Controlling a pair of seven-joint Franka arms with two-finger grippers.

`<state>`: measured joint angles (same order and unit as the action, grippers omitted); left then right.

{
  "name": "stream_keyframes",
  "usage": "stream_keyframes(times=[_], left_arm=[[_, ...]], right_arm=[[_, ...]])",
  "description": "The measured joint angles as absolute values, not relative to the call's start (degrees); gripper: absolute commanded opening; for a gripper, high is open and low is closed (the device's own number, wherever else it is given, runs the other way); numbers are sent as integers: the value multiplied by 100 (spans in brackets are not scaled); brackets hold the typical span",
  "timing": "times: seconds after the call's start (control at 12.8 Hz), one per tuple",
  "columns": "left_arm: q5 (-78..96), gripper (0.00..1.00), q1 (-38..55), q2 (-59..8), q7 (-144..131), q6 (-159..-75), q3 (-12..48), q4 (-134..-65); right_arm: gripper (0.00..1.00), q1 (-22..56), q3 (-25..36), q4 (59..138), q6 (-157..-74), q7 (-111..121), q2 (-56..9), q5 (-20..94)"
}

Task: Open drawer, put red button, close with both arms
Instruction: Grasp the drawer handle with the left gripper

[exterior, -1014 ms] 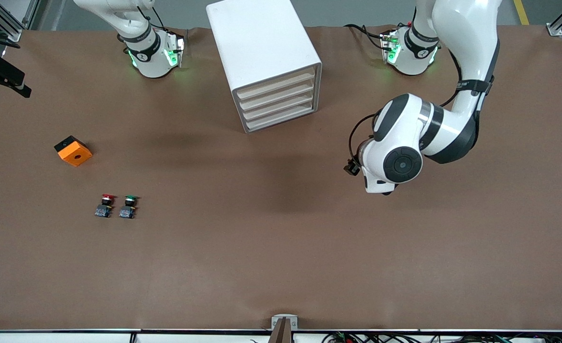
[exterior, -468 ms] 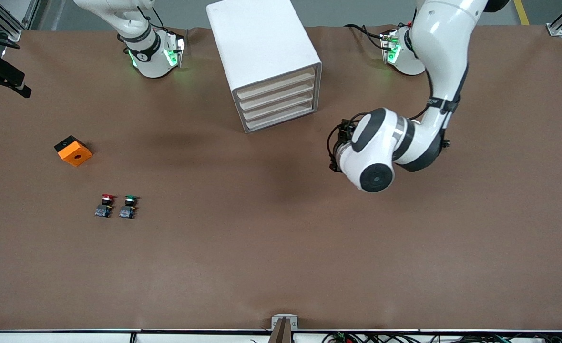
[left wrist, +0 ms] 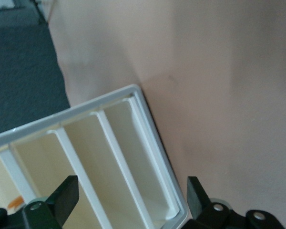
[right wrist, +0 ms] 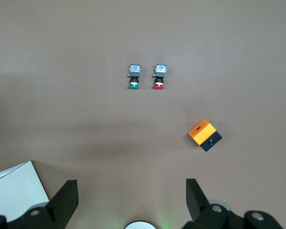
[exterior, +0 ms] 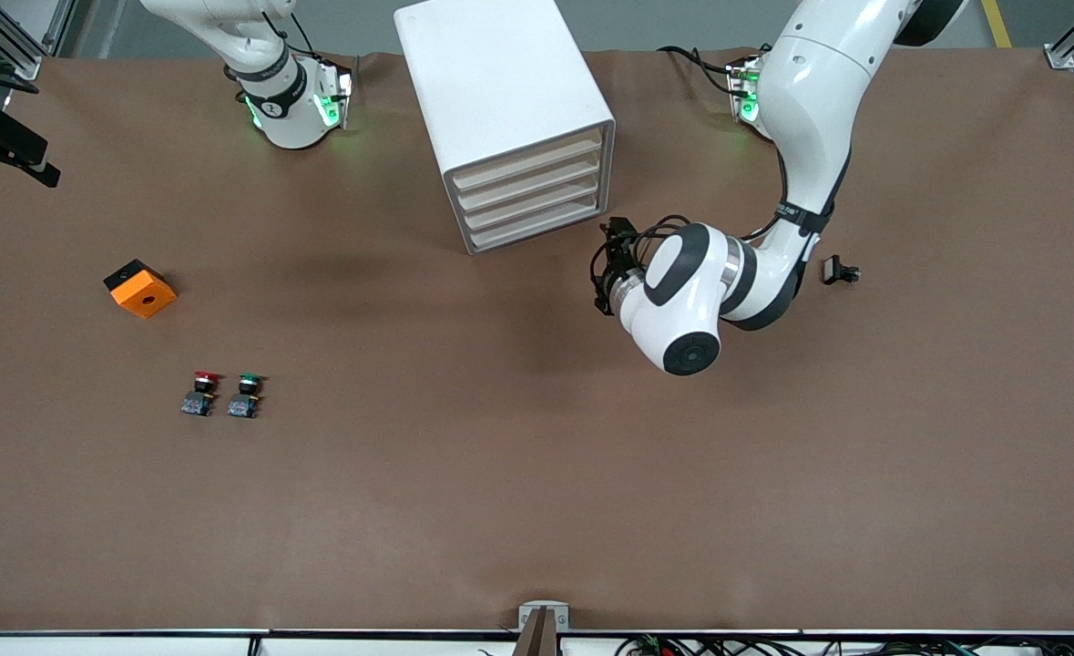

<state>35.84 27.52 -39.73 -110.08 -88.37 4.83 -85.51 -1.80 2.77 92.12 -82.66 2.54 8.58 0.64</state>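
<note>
The white cabinet (exterior: 500,100) stands at the table's edge by the robot bases, between them, with its stacked cream drawers (exterior: 529,194) all pushed in. My left gripper (exterior: 611,255) hangs open just in front of the cabinet's front corner at the left arm's end. In the left wrist view the drawer fronts (left wrist: 119,167) and that corner lie between the spread fingers of the left gripper (left wrist: 132,187). The red button (exterior: 201,390) lies on the table beside its green twin (exterior: 247,394), toward the right arm's end. The right arm waits by its base. In its wrist view the right gripper (right wrist: 131,188) is open and empty, and the red button (right wrist: 158,76) shows far off.
An orange and black block (exterior: 139,288) lies farther from the front camera than the buttons. A small black part (exterior: 839,271) lies on the table under the left arm's elbow. A brown mat (exterior: 537,474) covers the table.
The left arm has swung from the table's left-arm end toward the cabinet, bringing its gripper up to the drawer fronts. The small black part has come into sight. The right arm has not moved.
</note>
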Motion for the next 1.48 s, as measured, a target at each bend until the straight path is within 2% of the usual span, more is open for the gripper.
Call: stream_keyframes(times=[1.01,1.25,1.33,1.4,1.48], left_arm=[[5150,100,3116,-4517,-12061,-8696,487,-8551],[5300,100,3204,-4639,-12178,-8398,488,-8547],[5347,97,3261,-4659,-12327,-8297,489,-8546],[5375,86,3366,-4690,-12556,-8208,490,-8546],[5377,83,3377,-4698,-12598,-8169,489,-8547]], right_arm=[[100,-197,311,9133,-8265,241,852,61],[100,-213,319,9212,-8240,239,528,58],[100,-219,320,9216,-8294,239,299,58],[100,-246,329,9197,-8446,242,-81,58],[100,-247,328,9184,-8484,243,-159,58]])
